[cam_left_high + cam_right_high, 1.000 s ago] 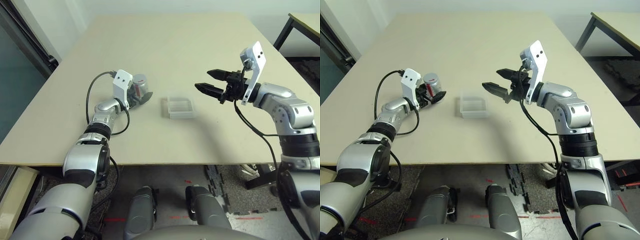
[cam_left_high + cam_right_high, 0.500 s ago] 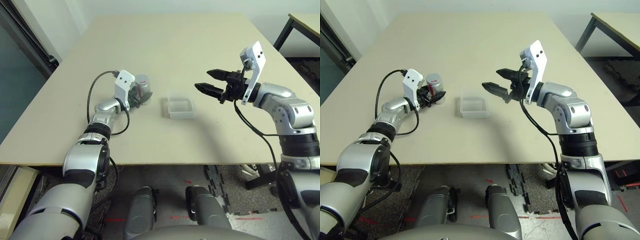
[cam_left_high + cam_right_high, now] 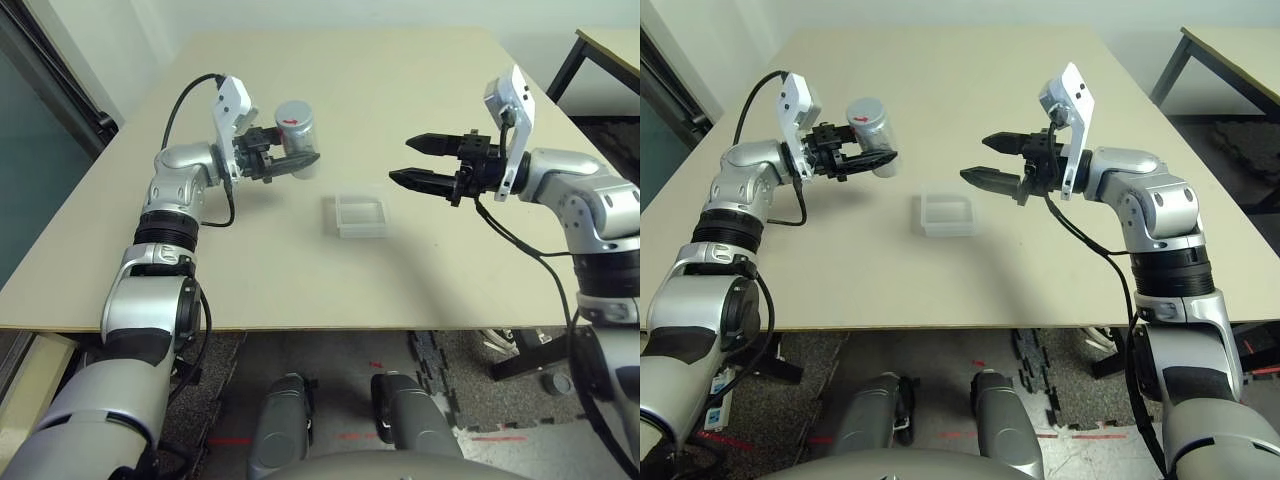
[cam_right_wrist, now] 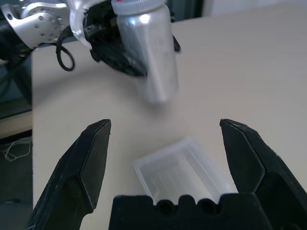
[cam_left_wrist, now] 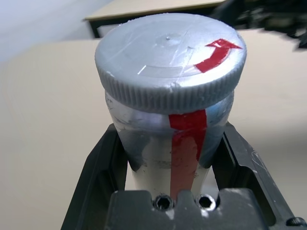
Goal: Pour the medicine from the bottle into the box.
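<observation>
Bench [image 3: 420,80]: matte beige. Left gripper [image 3: 290,160], earlier low at the bench, now raised well above it, jaws clamped on the bottle [image 3: 294,125]; silver cylinder, red stripe, ribbed grey cap on. Right gripper [image 3: 412,162] beside the box [image 3: 361,215], jaws wide, empty. Box clear plastic, rounded corners, on the bench between the grippers. Medicine hidden.

1. Your left gripper [image 3: 293,160] is clamped on the bottle [image 3: 295,128], held clear above the table [image 3: 400,80], cap on.
2. The box [image 3: 360,215] sits on the table between both arms.
3. Your right gripper [image 3: 418,161] hangs spread wide, pointing toward the bottle.
</observation>
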### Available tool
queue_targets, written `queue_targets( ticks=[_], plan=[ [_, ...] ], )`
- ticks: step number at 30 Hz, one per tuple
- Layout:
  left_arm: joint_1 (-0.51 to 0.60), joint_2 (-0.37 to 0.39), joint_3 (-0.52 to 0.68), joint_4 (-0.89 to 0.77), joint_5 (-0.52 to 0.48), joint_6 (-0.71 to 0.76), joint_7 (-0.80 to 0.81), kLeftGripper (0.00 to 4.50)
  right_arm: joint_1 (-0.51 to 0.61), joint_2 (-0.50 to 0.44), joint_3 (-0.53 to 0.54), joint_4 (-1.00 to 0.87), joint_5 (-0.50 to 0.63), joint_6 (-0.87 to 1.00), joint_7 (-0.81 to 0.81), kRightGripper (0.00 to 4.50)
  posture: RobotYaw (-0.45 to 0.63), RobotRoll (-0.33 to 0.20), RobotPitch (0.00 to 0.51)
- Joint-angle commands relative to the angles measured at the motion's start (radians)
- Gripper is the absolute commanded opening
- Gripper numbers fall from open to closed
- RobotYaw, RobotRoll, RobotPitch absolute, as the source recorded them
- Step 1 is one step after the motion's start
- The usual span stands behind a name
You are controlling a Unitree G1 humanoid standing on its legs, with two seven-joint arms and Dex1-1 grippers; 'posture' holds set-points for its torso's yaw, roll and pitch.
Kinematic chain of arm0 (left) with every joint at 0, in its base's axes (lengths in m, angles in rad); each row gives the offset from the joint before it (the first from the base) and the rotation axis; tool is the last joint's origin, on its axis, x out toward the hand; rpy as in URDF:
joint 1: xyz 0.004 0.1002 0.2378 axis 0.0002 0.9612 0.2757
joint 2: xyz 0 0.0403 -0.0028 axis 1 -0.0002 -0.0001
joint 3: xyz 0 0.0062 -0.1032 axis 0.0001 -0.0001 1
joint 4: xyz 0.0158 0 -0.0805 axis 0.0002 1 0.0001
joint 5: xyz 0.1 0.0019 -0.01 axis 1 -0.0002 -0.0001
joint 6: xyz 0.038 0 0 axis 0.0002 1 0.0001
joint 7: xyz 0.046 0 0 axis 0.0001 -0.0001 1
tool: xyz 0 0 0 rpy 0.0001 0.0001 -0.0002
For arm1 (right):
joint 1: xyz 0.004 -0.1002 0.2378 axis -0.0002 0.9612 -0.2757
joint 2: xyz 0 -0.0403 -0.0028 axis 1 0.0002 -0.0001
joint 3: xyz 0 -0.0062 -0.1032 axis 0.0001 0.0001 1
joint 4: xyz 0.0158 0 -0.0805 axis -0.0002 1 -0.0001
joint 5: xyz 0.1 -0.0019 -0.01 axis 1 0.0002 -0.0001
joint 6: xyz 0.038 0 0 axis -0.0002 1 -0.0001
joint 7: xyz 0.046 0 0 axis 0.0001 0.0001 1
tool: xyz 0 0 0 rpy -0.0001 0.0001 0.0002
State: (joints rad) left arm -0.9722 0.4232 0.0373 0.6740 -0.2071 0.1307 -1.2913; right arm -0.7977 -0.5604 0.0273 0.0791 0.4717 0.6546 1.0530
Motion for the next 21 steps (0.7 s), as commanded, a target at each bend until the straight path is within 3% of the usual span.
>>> queue_targets(
  ticks=[1,21],
  plan=[
    [0.036,-0.023,-0.041,-0.082,-0.030,0.073,-0.023,2.67,-0.037,0.013,0.025,-0.015,0.007,0.002,0.020,4.50,-0.02,0.000,0.057],
    [0.140,-0.048,-0.152,-0.328,-0.103,0.251,-0.053,2.67,-0.088,0.024,0.046,-0.076,0.055,0.057,0.063,4.50,-0.04,0.000,0.069]
  ],
)
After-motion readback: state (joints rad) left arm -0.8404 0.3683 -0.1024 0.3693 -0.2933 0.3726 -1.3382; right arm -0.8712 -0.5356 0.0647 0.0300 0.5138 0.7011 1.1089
